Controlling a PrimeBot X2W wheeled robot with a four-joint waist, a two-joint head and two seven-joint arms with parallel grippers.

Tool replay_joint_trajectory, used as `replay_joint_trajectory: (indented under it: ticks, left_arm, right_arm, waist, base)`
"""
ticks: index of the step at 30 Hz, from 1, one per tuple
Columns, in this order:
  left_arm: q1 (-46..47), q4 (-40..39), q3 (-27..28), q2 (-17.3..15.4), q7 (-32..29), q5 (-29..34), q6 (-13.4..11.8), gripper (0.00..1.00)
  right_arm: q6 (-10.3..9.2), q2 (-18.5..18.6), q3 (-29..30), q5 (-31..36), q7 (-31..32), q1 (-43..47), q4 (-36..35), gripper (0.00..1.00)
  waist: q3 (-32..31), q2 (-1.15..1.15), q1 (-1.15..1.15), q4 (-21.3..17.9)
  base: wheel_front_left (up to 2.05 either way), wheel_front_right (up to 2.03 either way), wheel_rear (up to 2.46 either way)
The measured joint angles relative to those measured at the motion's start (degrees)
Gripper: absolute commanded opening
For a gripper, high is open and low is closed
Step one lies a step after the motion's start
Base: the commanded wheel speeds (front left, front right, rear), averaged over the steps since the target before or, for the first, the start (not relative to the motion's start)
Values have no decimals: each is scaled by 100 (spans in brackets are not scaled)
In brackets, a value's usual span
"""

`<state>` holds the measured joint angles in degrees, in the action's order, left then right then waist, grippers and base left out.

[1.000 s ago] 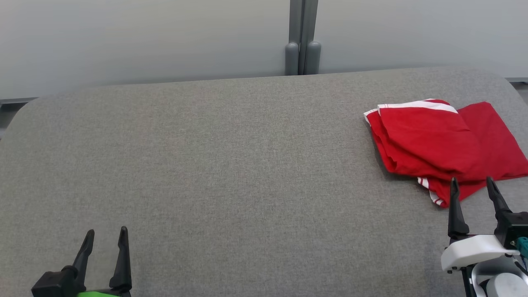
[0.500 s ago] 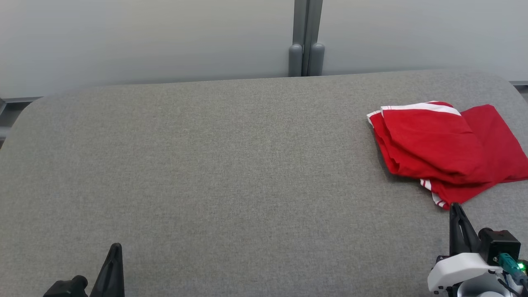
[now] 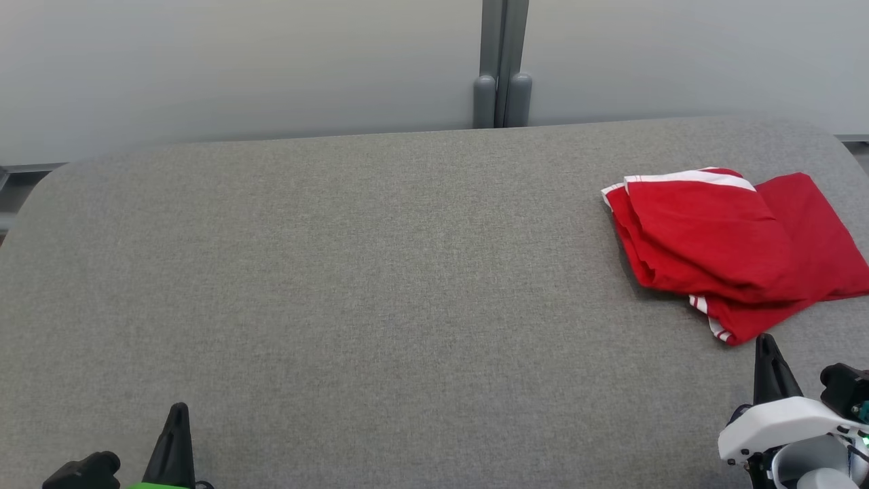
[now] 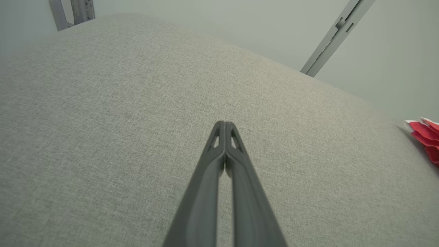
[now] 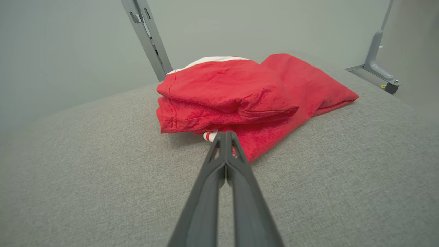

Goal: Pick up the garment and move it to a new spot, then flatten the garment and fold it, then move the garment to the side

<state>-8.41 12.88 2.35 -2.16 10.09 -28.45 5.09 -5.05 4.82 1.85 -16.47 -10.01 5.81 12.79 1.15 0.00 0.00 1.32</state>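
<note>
Plainly, the red garment point(image 3: 730, 251) lies at the far right of the grey padded table point(image 3: 380, 272), doubled over into a loose, uneven stack. White trim shows along its far edge and a striped hem peeks out at its near corner. The right gripper point(image 5: 225, 135) is clenched on nothing, fingers pressed together, its tip just short of that near corner and apart from the cloth. The left gripper point(image 4: 224, 125) is likewise clenched and empty, low over bare table well away from the garment.

With the cloth folded and lying off to the side, I judge the task at or near its end, the step in hand being to leave the garment where it lies (though a fresh pick-up cannot be ruled out). To do that well, the right arm should draw back along its own line and keep its tip clear of the striped hem, since a snag there would drag the top layers off. If a grasp is wanted instead, the jaws must part first and then close on the thick folded edge through all layers.

As for containers, I see no bin or basket; the garment rests directly on the table.
</note>
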Motion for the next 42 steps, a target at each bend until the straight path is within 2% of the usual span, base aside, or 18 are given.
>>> replay_joint_trajectory:
  ticks: [42]
  left_arm:
    - [626,193,177,1,-867,-2922,69,0]
  right_arm:
    - [557,-130,368,-3511,889,-527,249,0]
  waist:
    - [-68,0,0,-65]
  base:
    - [0,0,0]
